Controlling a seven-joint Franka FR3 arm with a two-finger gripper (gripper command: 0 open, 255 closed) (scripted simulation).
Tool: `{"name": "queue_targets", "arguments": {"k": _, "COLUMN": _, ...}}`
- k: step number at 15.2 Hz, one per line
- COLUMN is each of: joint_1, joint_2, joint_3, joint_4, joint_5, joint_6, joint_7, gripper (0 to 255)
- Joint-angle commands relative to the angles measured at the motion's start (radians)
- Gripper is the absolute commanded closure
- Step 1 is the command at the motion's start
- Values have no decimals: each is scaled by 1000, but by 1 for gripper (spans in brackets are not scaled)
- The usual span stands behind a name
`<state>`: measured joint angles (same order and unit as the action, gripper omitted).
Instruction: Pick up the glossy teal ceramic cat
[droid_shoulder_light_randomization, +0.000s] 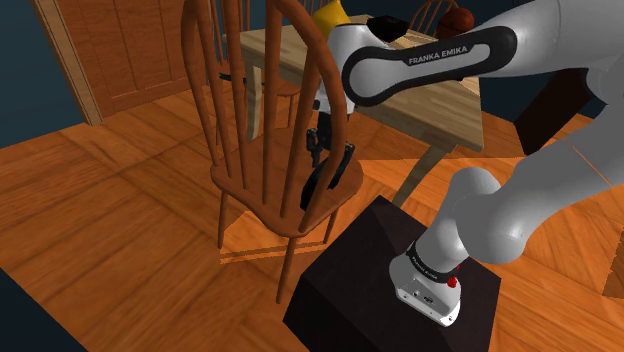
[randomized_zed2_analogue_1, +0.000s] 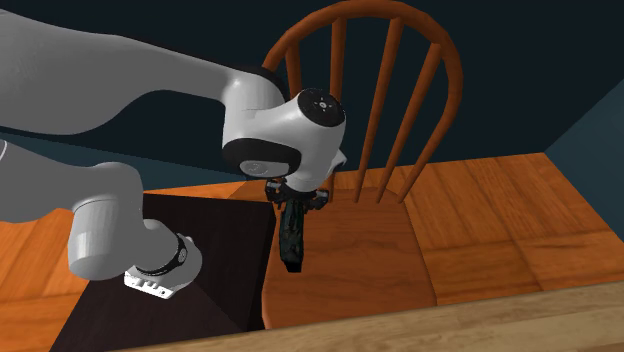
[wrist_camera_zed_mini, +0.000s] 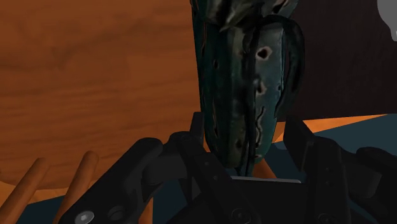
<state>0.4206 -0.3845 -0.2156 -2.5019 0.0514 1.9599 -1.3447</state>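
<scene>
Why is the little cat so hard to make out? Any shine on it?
Wrist view: the teal cat is dark, with small pale glints on its surface. Second exterior view: dim, the cat a dark shape in the pincer. Shoulder view: brighter, the floor warmly lit.

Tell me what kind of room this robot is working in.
Probably a dining room in a house: a wooden spindle-back chair stands by a light wooden table on a wood floor, with a panelled wooden door in the dark blue wall behind.
</scene>
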Motion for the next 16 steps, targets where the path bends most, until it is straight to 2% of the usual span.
{"name": "queue_targets", "arguments": {"k": 1, "joint_1": -1, "joint_2": -8, "joint_3": 1, "joint_4": 12, "joint_5": -2, "joint_6": -22, "joint_7": 3, "gripper": 255}}
{"name": "queue_targets", "arguments": {"k": 14, "joint_1": -1, "joint_2": -60, "joint_3": 13, "joint_4": 146, "joint_5": -7, "joint_6": -206, "joint_7": 28, "gripper": 255}}
{"name": "queue_targets", "arguments": {"k": 16, "joint_1": -1, "joint_2": -61, "joint_3": 13, "joint_4": 148, "joint_5": -7, "joint_6": -208, "joint_7": 28, "gripper": 255}}
